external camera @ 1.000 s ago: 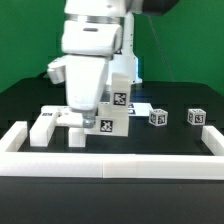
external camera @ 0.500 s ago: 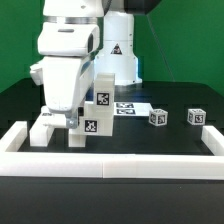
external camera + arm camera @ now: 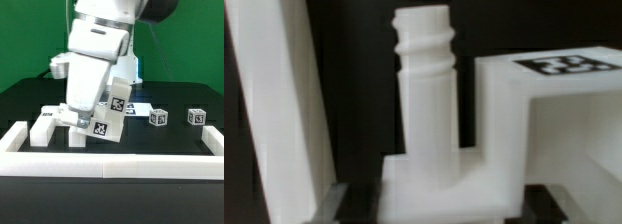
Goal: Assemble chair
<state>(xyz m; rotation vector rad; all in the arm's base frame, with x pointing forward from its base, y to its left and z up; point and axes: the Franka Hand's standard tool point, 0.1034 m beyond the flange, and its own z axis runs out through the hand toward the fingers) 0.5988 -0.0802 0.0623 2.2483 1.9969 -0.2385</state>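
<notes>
My gripper (image 3: 83, 117) is shut on a white chair part (image 3: 110, 112) that bears two black-and-white tags and now hangs tilted just above the table. In the wrist view the gripper (image 3: 446, 205) has its dark fingers (image 3: 342, 202) on either side of the part's base. A ribbed white post (image 3: 425, 90) rises from that base. A tagged block (image 3: 566, 85) stands beside the post, and a long white slab (image 3: 269, 100) is on its other side. Another white chair piece (image 3: 45, 126) lies on the table at the exterior view's left.
Two small tagged white cubes (image 3: 158, 117) (image 3: 196, 117) sit at the exterior view's right. A long white border rail (image 3: 115, 165) runs along the front, with arms up both sides. The marker board (image 3: 132, 105) lies behind the held part.
My gripper swung to the exterior view's left with the tagged part, then back to the right. The part is now tilted instead of upright.
</notes>
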